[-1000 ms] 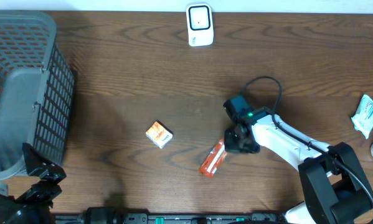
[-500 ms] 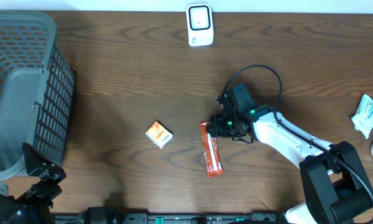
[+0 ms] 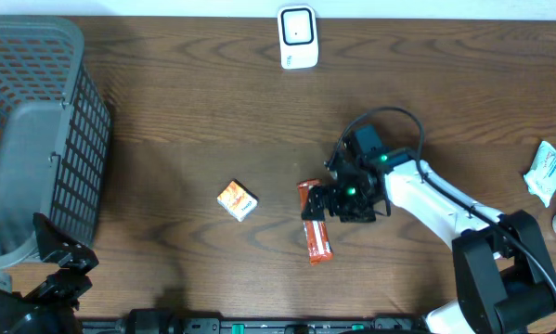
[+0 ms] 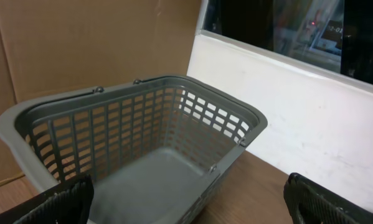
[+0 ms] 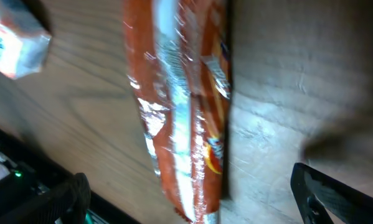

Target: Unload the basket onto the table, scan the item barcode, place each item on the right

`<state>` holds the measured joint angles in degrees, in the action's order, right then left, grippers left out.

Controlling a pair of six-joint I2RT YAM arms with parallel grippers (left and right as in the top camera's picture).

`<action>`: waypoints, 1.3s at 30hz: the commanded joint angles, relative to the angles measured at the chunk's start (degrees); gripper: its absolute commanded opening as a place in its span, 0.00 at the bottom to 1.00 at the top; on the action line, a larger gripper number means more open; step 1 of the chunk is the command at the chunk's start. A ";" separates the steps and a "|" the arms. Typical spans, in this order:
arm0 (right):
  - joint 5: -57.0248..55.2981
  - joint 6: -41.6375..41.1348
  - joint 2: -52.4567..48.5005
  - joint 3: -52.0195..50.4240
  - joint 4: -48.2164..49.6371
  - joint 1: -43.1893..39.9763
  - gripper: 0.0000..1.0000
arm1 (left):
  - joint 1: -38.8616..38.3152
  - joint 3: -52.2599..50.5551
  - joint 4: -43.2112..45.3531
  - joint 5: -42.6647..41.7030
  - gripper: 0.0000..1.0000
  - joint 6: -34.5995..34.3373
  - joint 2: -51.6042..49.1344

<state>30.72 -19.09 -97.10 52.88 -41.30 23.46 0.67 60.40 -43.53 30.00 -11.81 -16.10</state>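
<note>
- Right end effector [image 3: 327, 201] is spread wide. In the right wrist view its two fingers [image 5: 54, 200] sit out at the bottom corners with nothing clamped between them.
- The orange snack bar [image 3: 316, 229] is flat on the counter [image 3: 185, 121], a bit right of centre. It lies lengthwise, with its upper end under the right end effector and its lower end pointing toward my side.
- From the wrist cam the bar [image 5: 180, 112] shows shiny foil and a seam. The view is too blurry for me to pick out a barcode.
- The bar sits between the spread fingers, closer to one side, and I can't see either pad touching it.
- A small orange box [image 3: 237, 200] is on the counter just left of the bar, and they're apart.
- The white scanner [image 3: 297, 37] is at the far edge, well away from the bar.
- Left end effector [image 4: 187, 208] is held high over the near-left corner, fully spread and empty. Its cam looks into the grey basket [image 4: 130, 118].
- That basket [image 3: 36, 130] takes up the left end of the counter.
- A white packet [image 3: 547, 172] lies out by the right edge.
</note>
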 commanded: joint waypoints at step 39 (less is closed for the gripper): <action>-12.90 -18.10 -21.73 -17.29 24.02 -0.59 0.01 | 0.13 -0.26 0.00 0.50 0.98 0.09 0.39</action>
<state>55.07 -24.91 -109.51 41.15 -15.00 26.50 0.67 60.40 -43.53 29.98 -11.81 -16.10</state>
